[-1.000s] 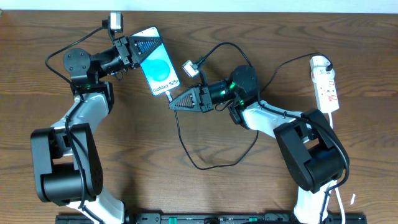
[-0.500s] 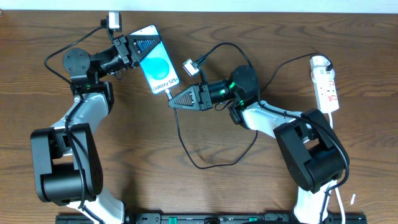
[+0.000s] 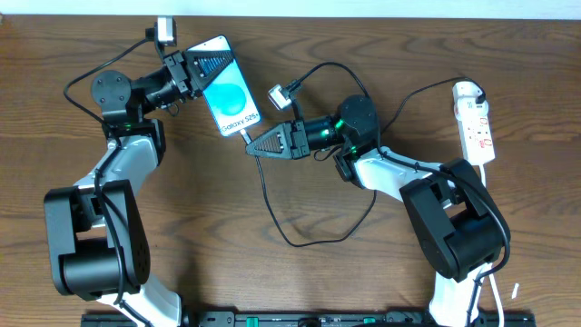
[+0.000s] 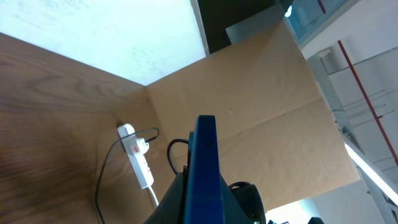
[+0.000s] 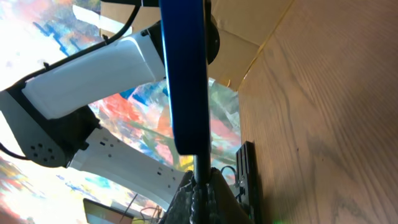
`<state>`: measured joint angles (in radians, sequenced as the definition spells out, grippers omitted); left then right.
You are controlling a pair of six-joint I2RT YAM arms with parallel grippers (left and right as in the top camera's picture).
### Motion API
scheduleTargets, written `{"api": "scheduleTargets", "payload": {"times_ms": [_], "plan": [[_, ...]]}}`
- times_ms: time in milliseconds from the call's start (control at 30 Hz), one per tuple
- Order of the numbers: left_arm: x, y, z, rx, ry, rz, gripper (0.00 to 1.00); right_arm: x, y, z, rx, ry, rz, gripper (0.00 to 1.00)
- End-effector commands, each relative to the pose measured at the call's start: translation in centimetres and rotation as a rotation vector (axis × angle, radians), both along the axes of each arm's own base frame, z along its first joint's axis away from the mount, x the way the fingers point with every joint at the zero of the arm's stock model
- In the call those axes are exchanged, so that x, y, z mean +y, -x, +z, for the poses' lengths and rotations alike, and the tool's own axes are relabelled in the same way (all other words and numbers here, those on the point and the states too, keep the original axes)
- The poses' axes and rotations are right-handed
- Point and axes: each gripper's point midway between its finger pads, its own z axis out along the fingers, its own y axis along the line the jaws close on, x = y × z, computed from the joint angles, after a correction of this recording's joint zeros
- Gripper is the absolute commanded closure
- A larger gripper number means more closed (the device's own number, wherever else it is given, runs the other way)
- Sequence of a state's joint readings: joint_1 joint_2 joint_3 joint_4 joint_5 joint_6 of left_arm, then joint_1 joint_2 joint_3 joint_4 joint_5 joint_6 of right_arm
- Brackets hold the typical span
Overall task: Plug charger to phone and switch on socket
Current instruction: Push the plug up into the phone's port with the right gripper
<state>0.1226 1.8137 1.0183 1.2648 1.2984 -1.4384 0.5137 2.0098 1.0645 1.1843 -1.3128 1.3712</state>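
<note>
Both clamped: left gripper (image 3: 218,64) on the slim rectangular phone (image 3: 231,98), right gripper (image 3: 254,148) on the thin black charger (image 3: 272,213).

The tabletop (image 3: 300,286) is dark brown with streaky wood grain. The phone (image 3: 228,88) has a light-blue screen with a bright blue circle and dark lettering at its lower edge; edge-on in the wrist views it looks deep blue. The charger (image 3: 318,245) is black. The socket (image 3: 477,123), near the right edge, is white with red marks. The left end effector (image 3: 211,65) and right end effector (image 3: 257,148) are black.
</note>
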Motion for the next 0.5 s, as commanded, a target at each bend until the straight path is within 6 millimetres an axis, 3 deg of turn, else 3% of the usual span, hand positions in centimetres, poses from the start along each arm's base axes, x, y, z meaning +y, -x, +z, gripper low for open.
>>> {"api": "scheduleTargets", "payload": {"times_ms": [0, 467], "plan": [[-1.39, 2.00, 0.74, -0.051, -0.048, -0.108, 0.92, -0.23, -4.54, 1.59, 0.030, -0.056, -0.229, 0.99], [-1.35, 1.89, 0.79, -0.051, -0.045, -0.101, 0.93, -0.19, -4.80, 1.65, 0.033, -0.060, -0.246, 0.99]]}}
